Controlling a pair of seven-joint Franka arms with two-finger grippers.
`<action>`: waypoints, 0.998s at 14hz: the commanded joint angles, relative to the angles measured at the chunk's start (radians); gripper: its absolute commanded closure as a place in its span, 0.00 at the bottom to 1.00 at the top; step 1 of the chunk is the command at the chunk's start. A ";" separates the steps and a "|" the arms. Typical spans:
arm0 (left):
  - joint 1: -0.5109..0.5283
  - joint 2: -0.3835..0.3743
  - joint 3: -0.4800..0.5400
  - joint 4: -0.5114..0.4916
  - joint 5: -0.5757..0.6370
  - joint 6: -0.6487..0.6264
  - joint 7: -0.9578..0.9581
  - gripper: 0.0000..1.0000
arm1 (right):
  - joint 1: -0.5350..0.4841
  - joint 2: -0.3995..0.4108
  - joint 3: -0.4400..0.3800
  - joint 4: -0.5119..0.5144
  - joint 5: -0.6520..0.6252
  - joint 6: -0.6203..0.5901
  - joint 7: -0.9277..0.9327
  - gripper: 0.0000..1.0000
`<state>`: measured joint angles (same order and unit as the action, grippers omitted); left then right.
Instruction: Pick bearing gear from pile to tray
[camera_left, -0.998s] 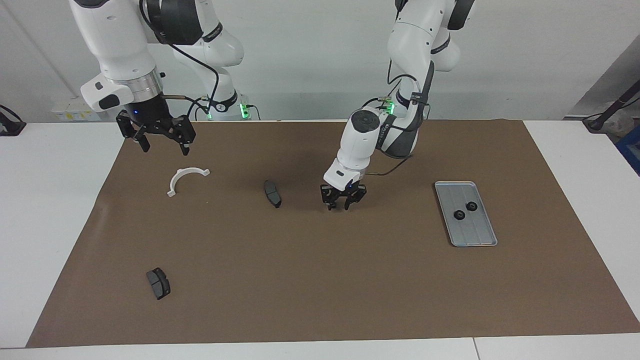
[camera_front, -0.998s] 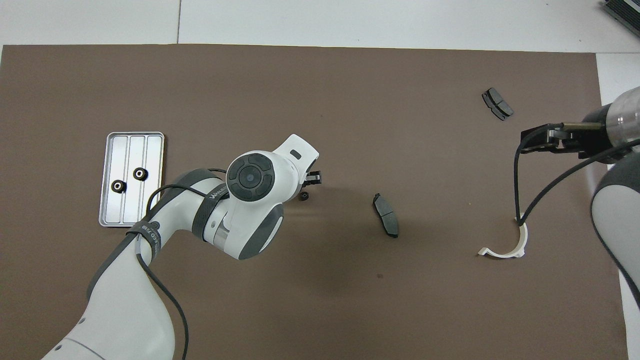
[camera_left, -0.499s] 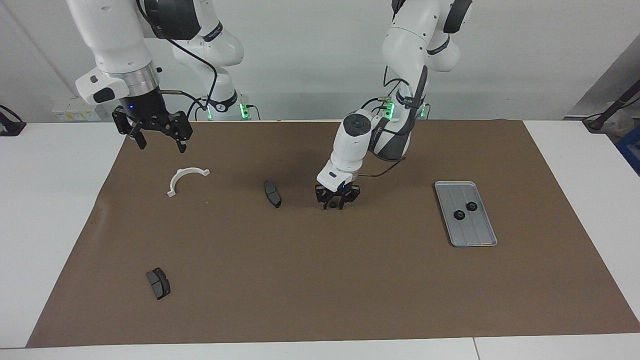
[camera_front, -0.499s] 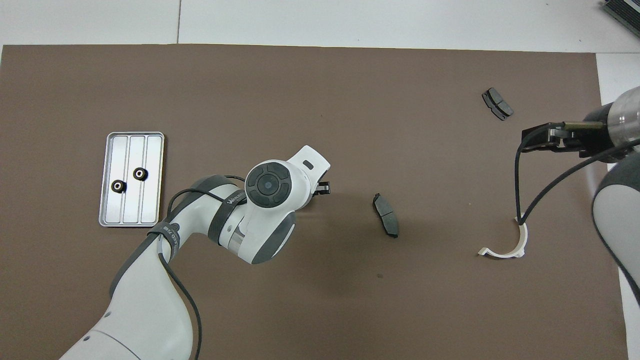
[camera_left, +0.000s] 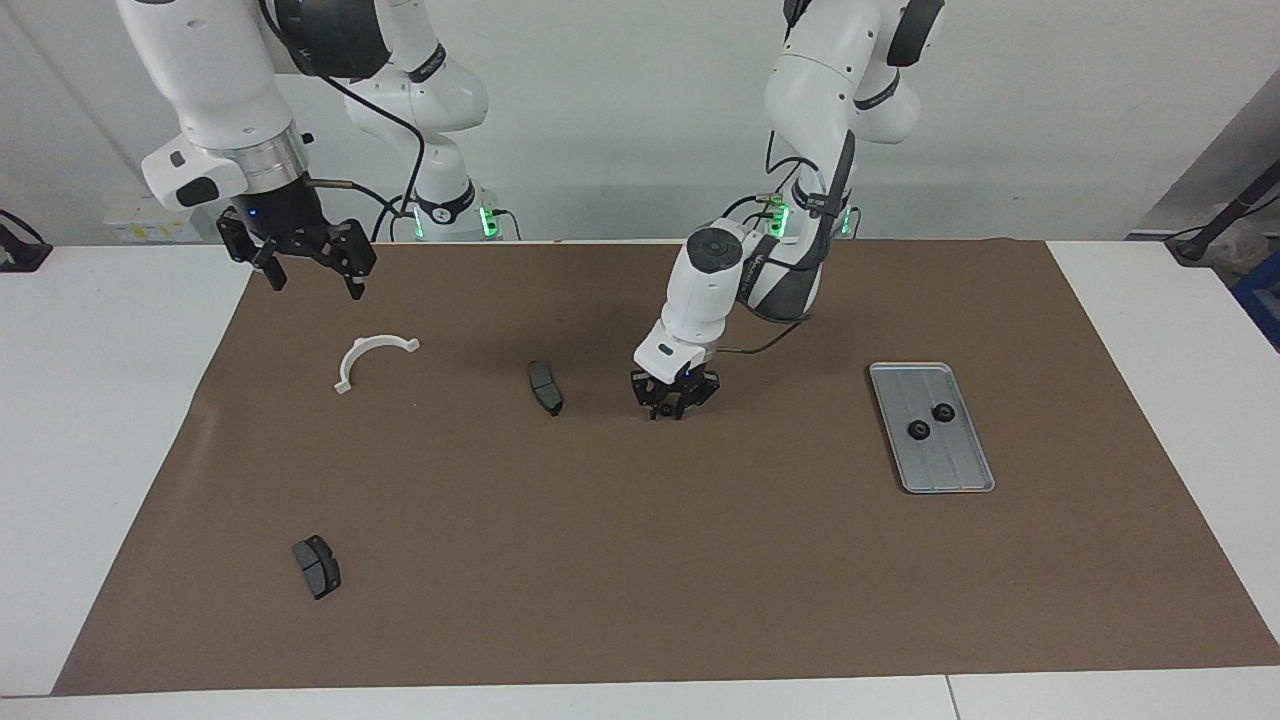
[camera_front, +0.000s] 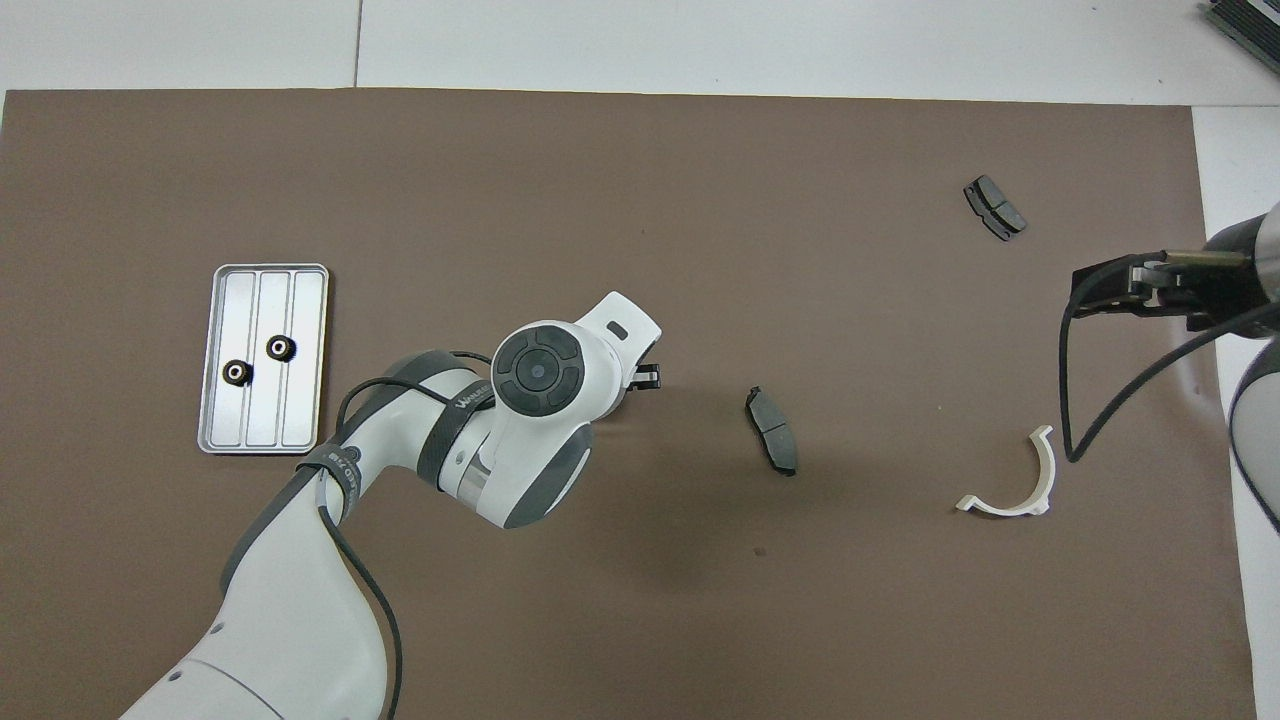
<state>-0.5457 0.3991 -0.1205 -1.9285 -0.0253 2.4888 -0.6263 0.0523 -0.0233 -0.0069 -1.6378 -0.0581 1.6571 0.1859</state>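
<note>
My left gripper (camera_left: 672, 410) stands low on the brown mat, midway between the tray and a brake pad. In the overhead view the left wrist (camera_front: 538, 368) covers the spot beneath it, and no loose bearing gear shows there. The silver tray (camera_left: 935, 470) (camera_front: 262, 420) lies toward the left arm's end and holds two black bearing gears (camera_left: 917, 430) (camera_left: 943, 411) (camera_front: 235, 372) (camera_front: 281, 348). My right gripper (camera_left: 310, 270) (camera_front: 1110, 285) hangs open and empty above the mat's edge at the right arm's end.
One brake pad (camera_left: 545, 387) (camera_front: 772, 430) lies beside the left gripper, toward the right arm's end. A white curved bracket (camera_left: 365, 346) (camera_front: 1047, 475) lies below the right gripper. A second brake pad (camera_left: 316, 566) (camera_front: 995, 208) lies farthest from the robots.
The left gripper shifted toward the brake pad and came down over a small black gear that showed beside it, now covered. The right gripper rose and drew outward, clear of the bracket.
</note>
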 joint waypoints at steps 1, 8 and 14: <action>-0.016 -0.003 0.015 -0.017 -0.008 0.013 -0.006 0.58 | -0.032 0.003 0.027 0.010 0.020 -0.017 -0.028 0.00; -0.014 -0.003 0.015 -0.018 -0.008 0.013 -0.006 0.69 | -0.020 -0.001 0.025 0.001 0.043 -0.053 -0.026 0.00; -0.013 -0.005 0.015 -0.018 -0.008 -0.001 -0.004 0.77 | -0.020 -0.003 0.027 -0.004 0.046 -0.054 -0.029 0.00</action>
<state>-0.5457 0.4002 -0.1186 -1.9304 -0.0253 2.4880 -0.6263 0.0458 -0.0221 0.0123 -1.6382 -0.0378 1.6150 0.1859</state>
